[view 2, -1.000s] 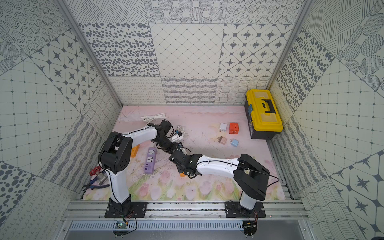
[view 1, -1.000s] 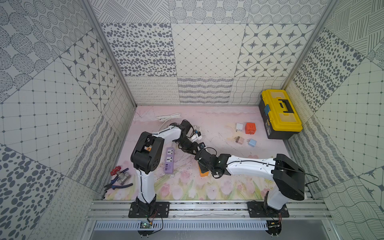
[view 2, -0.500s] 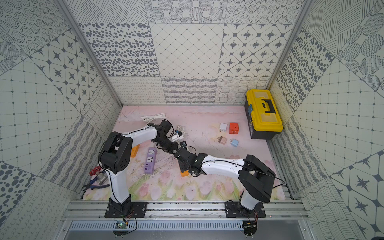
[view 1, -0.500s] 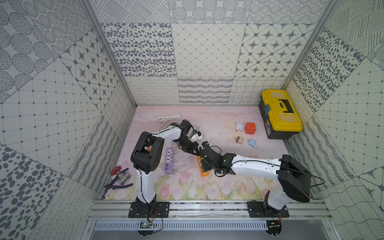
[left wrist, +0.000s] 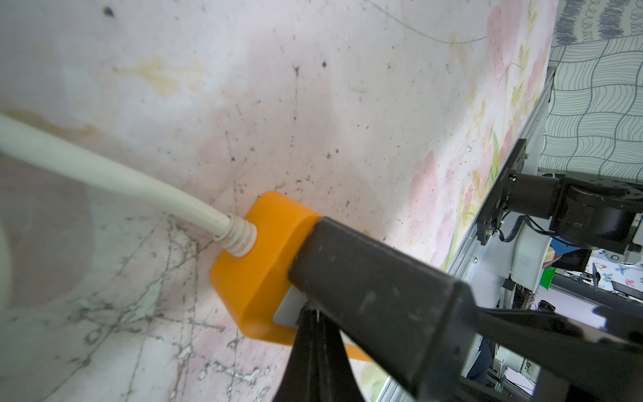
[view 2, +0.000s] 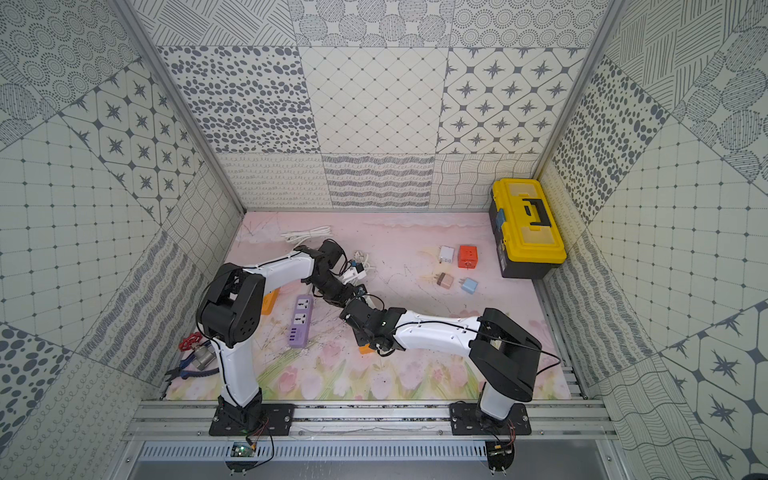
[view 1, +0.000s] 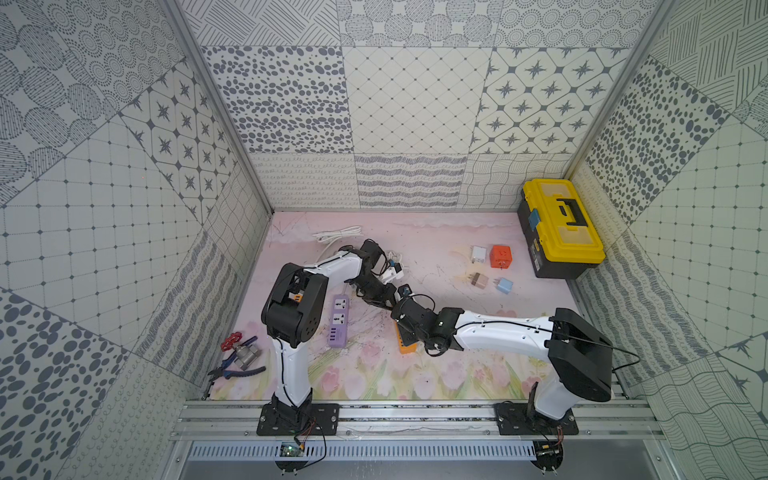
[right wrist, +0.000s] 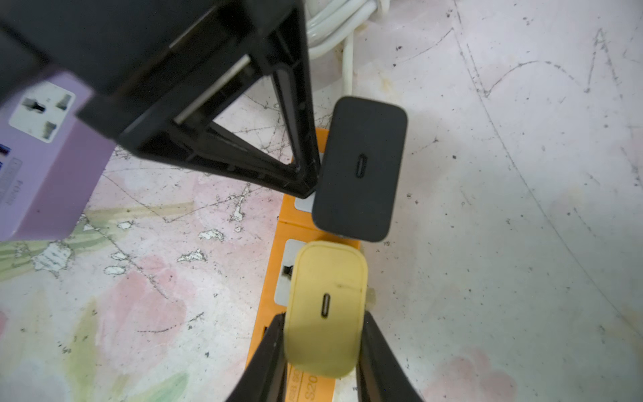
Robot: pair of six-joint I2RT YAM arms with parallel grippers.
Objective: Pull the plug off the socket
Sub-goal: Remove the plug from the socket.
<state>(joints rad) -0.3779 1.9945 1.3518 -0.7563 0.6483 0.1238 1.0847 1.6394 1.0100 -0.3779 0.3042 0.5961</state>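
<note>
An orange power strip, the socket (right wrist: 269,278) (view 1: 405,345) (left wrist: 264,264), lies flat on the pink mat. A yellow plug (right wrist: 327,306) and a black plug (right wrist: 360,167) stand on it. My right gripper (right wrist: 322,315) is shut on the yellow plug, one finger on each side. Whether its pins still sit in the socket I cannot tell. My left gripper (right wrist: 308,188) (left wrist: 308,308) is shut, with its tips pressed onto the strip's end beside the black plug. The strip's white cable (left wrist: 121,177) leaves that end. In both top views the arms hide the plugs.
A purple power strip (view 1: 338,320) lies left of the orange one. Several small adapters (view 1: 500,256) and a yellow toolbox (view 1: 561,228) sit at the back right. A white cable coil (view 1: 336,232) lies at the back. A red valve and pliers (view 1: 237,353) lie front left.
My right arm's wrist has shifted a little over the orange strip and its elbow has moved. The left arm and the strip stay where they were.
</note>
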